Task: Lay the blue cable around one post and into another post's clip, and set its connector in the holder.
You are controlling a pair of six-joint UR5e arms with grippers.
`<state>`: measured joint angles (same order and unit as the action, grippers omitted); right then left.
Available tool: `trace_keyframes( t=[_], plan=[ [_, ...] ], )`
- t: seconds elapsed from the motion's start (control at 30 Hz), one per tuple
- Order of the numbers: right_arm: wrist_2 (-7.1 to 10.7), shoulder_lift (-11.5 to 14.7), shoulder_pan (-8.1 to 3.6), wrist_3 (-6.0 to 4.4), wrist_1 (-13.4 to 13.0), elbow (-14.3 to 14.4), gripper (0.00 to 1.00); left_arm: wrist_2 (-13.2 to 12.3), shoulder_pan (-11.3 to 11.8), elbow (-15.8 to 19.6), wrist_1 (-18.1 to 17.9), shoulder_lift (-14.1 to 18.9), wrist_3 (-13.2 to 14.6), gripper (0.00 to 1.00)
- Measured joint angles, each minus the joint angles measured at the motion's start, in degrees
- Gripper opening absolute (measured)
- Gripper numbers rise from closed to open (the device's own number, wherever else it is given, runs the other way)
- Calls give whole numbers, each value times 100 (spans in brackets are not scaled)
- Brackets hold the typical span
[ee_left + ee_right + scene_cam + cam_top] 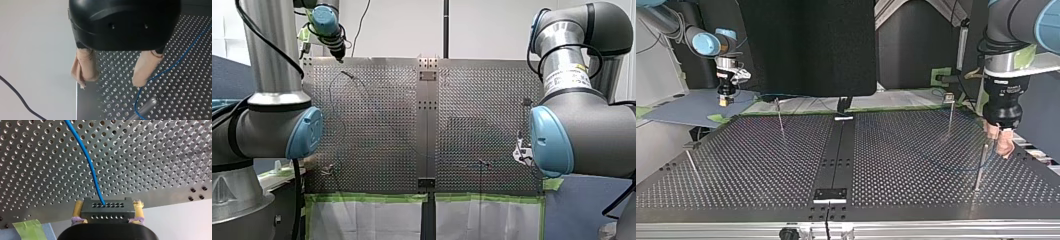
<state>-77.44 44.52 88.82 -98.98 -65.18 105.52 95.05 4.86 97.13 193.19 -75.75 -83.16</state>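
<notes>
In the right wrist view my right gripper is shut on a dark connector block, held over the plate's edge. The blue cable leaves the block's face and runs away over the perforated plate. The top view shows this gripper at its far left, beyond the plate. My left gripper stands open, its beige pads spread wide. The blue cable passes beside one pad and bends down past a metal post. In the top view my left gripper hangs just above a post at the right.
More thin posts stand on the perforated table, one with a small clip head. A dark rail divides the plate, with a small block at its far end. Green tape lines the front view's near edge.
</notes>
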Motion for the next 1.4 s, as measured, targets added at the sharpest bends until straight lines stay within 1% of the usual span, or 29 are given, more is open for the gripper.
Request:
trace_keyframes(
  t=[0.17, 0.63, 1.4],
  plan=[
    [0, -1, -2, -3, 2, 0, 0, 5, -2, 3, 0, 4, -26, 100],
    [0, 0, -5, -10, -5, 0, 0, 9, -6, 127, 4, 23, -235, 100],
    [0, 0, -1, -17, -13, -1, 0, 59, -63, 129, 9, 40, -264, 100]
  ],
)
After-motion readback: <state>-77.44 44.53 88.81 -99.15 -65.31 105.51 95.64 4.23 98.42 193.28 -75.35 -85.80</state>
